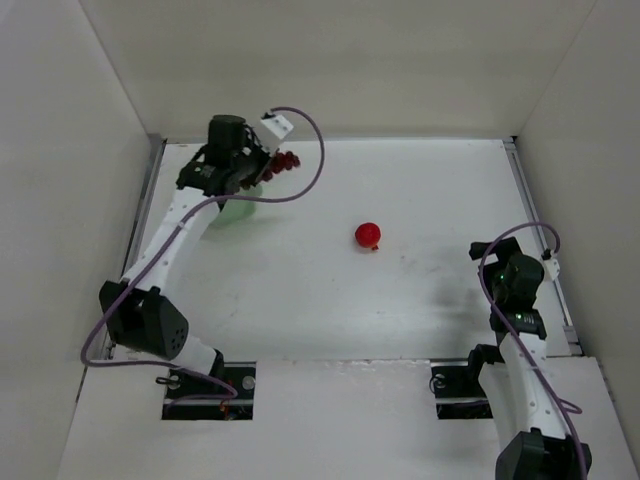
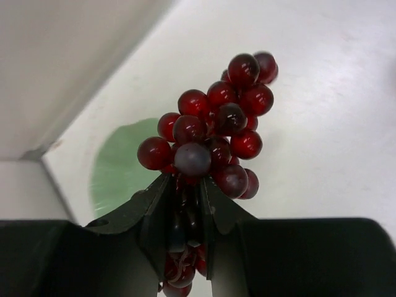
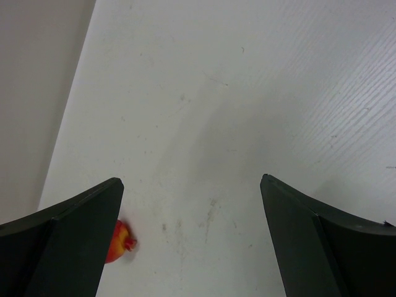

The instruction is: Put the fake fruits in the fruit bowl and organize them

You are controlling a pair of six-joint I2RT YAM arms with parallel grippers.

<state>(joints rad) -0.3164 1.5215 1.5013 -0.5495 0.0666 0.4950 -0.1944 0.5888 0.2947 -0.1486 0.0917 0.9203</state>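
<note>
My left gripper [image 2: 189, 185] is shut on the bunch of dark red-purple grapes [image 2: 216, 130], pinching its lower berries while most of the bunch sticks out past the fingertips. In the top view the grapes [image 1: 286, 159] are at the back left, off the gripper's [image 1: 266, 166] tip. The pale mint-green fruit bowl [image 2: 117, 167] lies on the table below and left of the grapes. From above, the bowl [image 1: 236, 211] is mostly hidden by the arm. The small red round fruit [image 1: 367, 235] rests mid-table. My right gripper [image 3: 192, 179] is open and empty, and the red fruit [image 3: 120, 242] peeks out beside its left finger.
White walls enclose the table at the back and on both sides, and the bowl sits close to the back-left corner [image 1: 160, 140]. A purple cable [image 1: 315, 165] loops over the left wrist. The right arm [image 1: 515, 290] stands near the right edge.
</note>
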